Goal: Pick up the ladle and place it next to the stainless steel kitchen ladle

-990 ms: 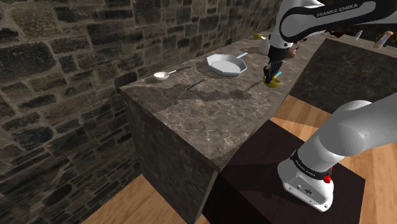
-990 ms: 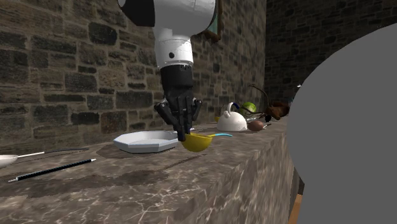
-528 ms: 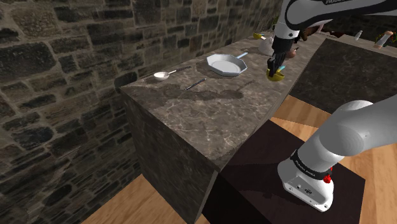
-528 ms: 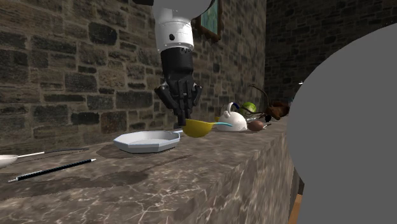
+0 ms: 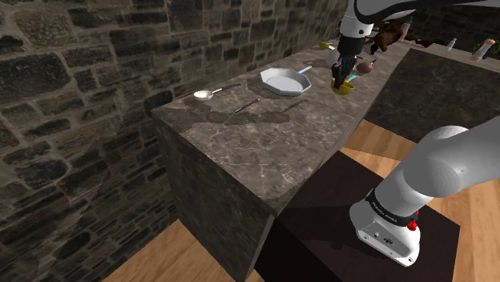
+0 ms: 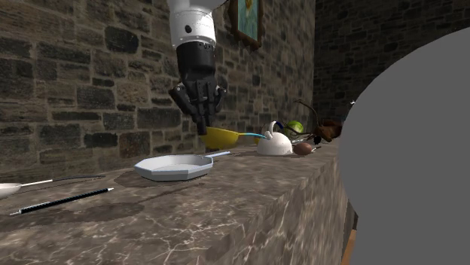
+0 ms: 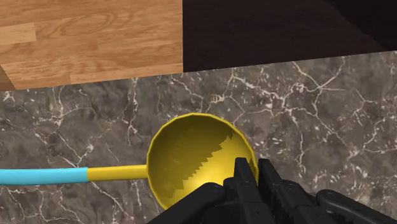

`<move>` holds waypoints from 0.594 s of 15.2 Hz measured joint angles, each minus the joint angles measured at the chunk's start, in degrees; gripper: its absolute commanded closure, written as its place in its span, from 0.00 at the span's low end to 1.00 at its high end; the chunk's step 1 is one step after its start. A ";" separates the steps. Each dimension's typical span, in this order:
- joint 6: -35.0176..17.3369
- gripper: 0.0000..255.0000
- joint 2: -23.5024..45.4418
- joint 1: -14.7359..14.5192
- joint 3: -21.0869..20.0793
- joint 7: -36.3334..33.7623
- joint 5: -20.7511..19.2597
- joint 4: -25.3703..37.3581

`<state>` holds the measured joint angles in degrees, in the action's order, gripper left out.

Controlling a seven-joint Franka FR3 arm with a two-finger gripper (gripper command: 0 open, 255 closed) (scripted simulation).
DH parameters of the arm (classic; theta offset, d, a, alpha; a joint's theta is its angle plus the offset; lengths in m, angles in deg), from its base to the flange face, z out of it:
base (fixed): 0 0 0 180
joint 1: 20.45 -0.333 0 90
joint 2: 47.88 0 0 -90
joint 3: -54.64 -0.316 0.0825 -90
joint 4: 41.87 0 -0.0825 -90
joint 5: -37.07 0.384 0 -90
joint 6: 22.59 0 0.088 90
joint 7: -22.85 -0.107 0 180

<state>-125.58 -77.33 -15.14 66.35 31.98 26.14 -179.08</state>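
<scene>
A yellow ladle [image 5: 346, 89] with a blue-tipped handle hangs above the dark marble counter [image 5: 264, 148]. My gripper [image 5: 344, 81] is shut on the rim of its bowl. In the wrist view the fingers [image 7: 243, 173] pinch the edge of the yellow bowl [image 7: 191, 153], and the handle [image 7: 38, 175] runs away sideways. In the second exterior view the gripper [image 6: 202, 130] holds the ladle [image 6: 222, 137] level to the right of the white pan. The steel ladle [image 5: 204, 94] lies at the counter's far side by the stone wall, also seen as a pale spoon bowl [image 6: 7, 188].
A white pan [image 5: 284, 80] [image 6: 175, 166] sits between the held ladle and the steel ladle. A thin black rod [image 5: 245, 105] [image 6: 64, 200] lies near the steel ladle. A white teapot [image 6: 274, 143] and small items stand farther along. The counter's edge drops to a wooden floor [image 7: 89, 38].
The gripper has risen with the yellow ladle, lifting it well off the counter. It has drifted toward the pan, leftward in the second exterior view.
</scene>
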 measured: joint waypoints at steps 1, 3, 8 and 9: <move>0.06 1.00 1.34 -0.60 -0.69 -0.88 0.67 1.24; -0.48 1.00 4.52 -1.77 -1.93 -2.64 1.93 3.68; -0.67 1.00 12.42 -4.35 -4.88 -6.77 4.56 10.88; -0.15 1.00 13.88 -4.89 -5.55 -7.69 5.04 12.76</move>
<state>-125.74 -63.44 -20.03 60.80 24.28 31.19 -166.31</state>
